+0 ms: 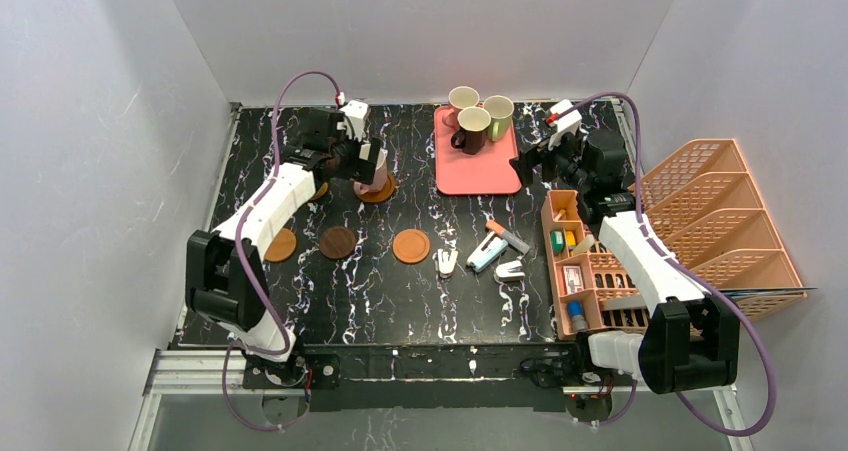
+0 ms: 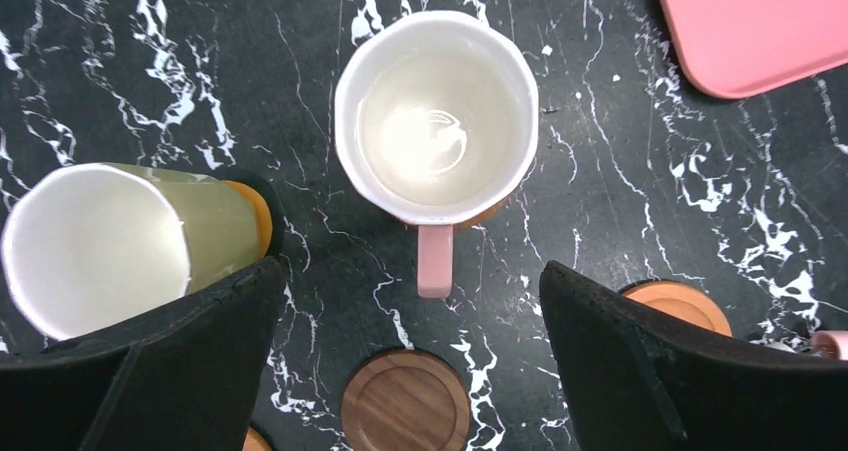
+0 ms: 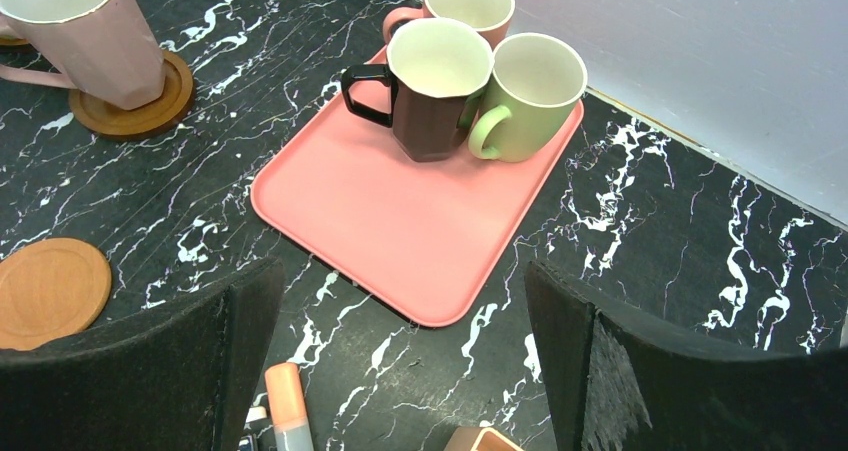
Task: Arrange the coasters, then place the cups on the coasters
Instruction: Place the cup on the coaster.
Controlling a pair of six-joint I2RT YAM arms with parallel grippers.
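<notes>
Black marbled worktop [image 1: 450,301], white walls. Overhead, the left arm [image 1: 270,206] hides most of two mugs. In the wrist view the pink mug [image 2: 437,121], cream inside, sits upper centre, covering nearly all its coaster [image 3: 140,111]. A finger [image 2: 150,371] cuts off the yellow-green mug [image 2: 100,241] at left. The left pincer [image 2: 410,291] gapes wide and empty, as does the right pincer [image 3: 400,281] before the tray [image 3: 400,221] bearing three mugs [image 3: 438,86].

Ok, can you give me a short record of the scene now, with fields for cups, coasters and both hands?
on coasters: pink cup, yellow-green cup
pink tray: holds three cups
bare coasters: three
left hand: open, above the pink cup
right hand: open, holding nothing, near the pink tray
</notes>
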